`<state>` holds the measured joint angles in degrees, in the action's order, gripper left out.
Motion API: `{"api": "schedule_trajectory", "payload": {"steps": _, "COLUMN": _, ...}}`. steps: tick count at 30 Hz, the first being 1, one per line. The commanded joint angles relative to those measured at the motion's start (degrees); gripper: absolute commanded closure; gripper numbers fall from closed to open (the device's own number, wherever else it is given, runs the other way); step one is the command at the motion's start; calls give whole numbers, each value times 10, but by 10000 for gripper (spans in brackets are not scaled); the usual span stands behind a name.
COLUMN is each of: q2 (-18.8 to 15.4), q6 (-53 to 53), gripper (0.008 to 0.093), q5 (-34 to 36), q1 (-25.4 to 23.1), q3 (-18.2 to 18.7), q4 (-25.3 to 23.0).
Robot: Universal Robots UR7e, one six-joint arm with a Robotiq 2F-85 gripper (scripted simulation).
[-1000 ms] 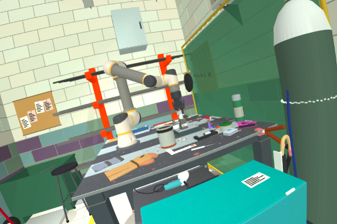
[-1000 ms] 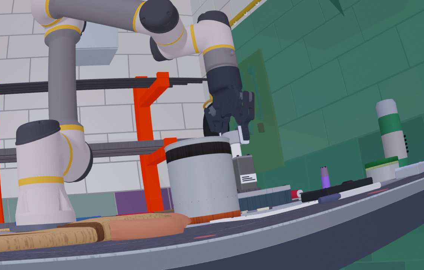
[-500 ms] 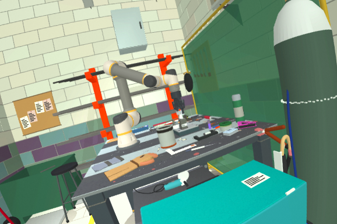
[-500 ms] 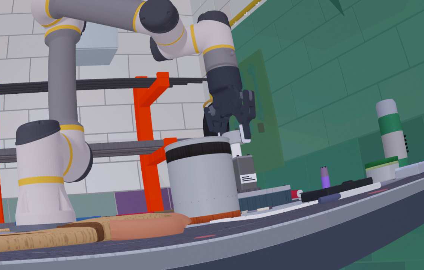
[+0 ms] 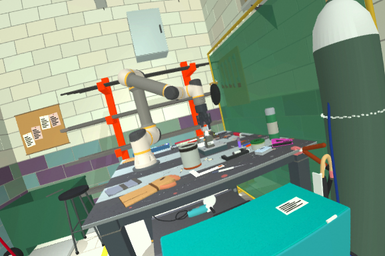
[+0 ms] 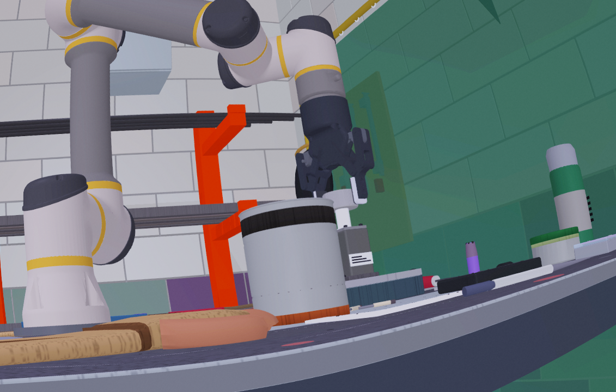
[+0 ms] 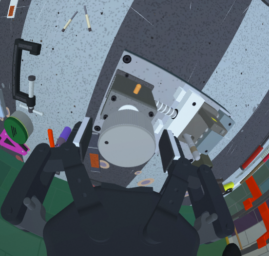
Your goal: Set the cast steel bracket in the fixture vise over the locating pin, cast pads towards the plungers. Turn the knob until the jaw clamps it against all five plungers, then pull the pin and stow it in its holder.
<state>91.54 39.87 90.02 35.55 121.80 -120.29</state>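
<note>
The ribbed grey knob point(image 7: 126, 137) stands on top of the fixture vise point(image 7: 163, 107), and my gripper point(image 7: 125, 142) hangs open around it, holding nothing. From the second side camera the knob point(image 6: 342, 197) shows just below the fingers point(image 6: 337, 187). A threaded screw point(image 7: 164, 109) runs from the knob's block to the white jaw point(image 7: 187, 110). The dark bracket point(image 7: 200, 125) sits between the jaw and the blue-grey plunger block point(image 7: 215, 132). A pale pin point(image 7: 192, 147) sticks up beside the jaw. A small orange peg point(image 7: 137, 88) sits on the knob's block.
A grey can point(image 6: 293, 258) stands on the bench in front of the vise and hides its lower part from the second side camera. A black C-clamp point(image 7: 23, 72), a green-lidded tin point(image 7: 16, 130) and small markers lie to one side. A glove point(image 5: 166, 181) lies nearer the front edge.
</note>
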Motion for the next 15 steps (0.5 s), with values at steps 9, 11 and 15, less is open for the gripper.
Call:
{"api": "schedule_trajectory", "payload": {"steps": 9, "q2": 3, "q6": 0, "gripper": 234, "q5": 0, "q1": 0, "q3": -4, "q4": 6}}
{"api": "schedule_trajectory", "payload": {"steps": 11, "q2": 5, "q6": 0, "gripper": 234, "q5": 0, "q1": 0, "q3": -6, "q4": 10}}
{"api": "schedule_trajectory", "payload": {"steps": 15, "q2": 9, "q6": 0, "gripper": 234, "q5": 0, "q1": 0, "q3": -11, "q4": 20}}
